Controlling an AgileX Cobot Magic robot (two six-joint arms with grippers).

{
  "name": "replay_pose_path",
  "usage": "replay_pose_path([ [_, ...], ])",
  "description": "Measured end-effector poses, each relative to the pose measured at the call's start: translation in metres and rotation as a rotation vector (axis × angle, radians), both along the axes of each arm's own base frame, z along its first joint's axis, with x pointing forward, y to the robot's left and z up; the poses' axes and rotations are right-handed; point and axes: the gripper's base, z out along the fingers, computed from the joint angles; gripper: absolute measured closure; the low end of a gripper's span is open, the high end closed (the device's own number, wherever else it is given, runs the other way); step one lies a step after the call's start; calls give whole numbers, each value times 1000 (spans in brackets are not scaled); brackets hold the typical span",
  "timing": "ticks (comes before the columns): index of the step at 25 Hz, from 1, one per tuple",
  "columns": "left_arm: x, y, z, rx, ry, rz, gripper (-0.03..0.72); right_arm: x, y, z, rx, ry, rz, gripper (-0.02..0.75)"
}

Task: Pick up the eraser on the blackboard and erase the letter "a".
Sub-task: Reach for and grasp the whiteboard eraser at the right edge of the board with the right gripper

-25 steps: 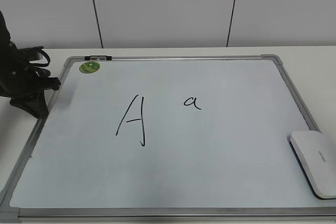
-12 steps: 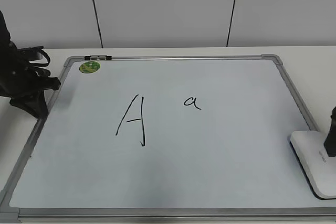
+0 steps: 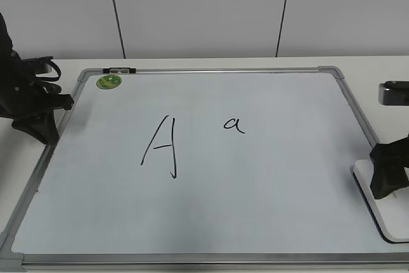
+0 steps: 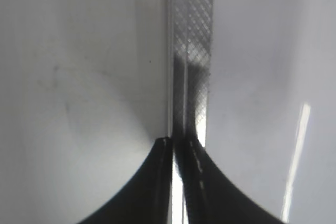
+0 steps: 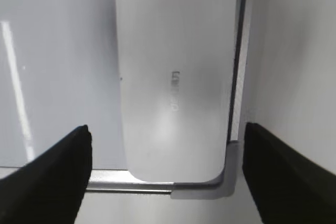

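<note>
1. Your right gripper (image 3: 387, 180) hangs over the eraser (image 3: 391, 214) at the counter's near right corner; in the right wrist view its fingers (image 5: 44, 174) stand wide apart, one on each side of the eraser (image 5: 176, 72), with clear gaps to it.
2. The eraser lies flat at the blackboard's (image 3: 268, 183) near right corner, beside the right frame rail and just short of the grey plastic corner piece (image 5: 223, 184), grey print facing up.
3. Your left gripper (image 4: 173, 145) sits at the counter's left edge, right at the board's left frame rail (image 4: 191, 51); its tips are drawn together to a thin slit and clasp nothing you can see.
4. The letter "a" (image 3: 234, 124) is intact, written a little right of the board's middle, towards the far edge.
5. The large capital "A" (image 3: 161, 148) stands just left of it, apart from it.
6. A round green sticker (image 3: 109, 82) sits at the board's far left corner.
</note>
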Motion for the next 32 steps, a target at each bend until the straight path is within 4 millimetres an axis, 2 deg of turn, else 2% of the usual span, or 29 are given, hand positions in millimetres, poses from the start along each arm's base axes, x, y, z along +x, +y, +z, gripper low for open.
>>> replay_pose_path([
  [12, 0, 0, 0, 0, 0, 0, 648, 16, -2, -30, -33, 29, -22, 65],
  [20, 0, 0, 0, 0, 2, 0, 648, 32, 0, -36, -22, 21, -32, 66],
  [26, 0, 0, 0, 0, 2, 0, 648, 34, 0, -42, -15, 41, -39, 72],
  [32, 0, 0, 0, 0, 2, 0, 648, 34, 0, -42, -17, 40, -38, 134],
])
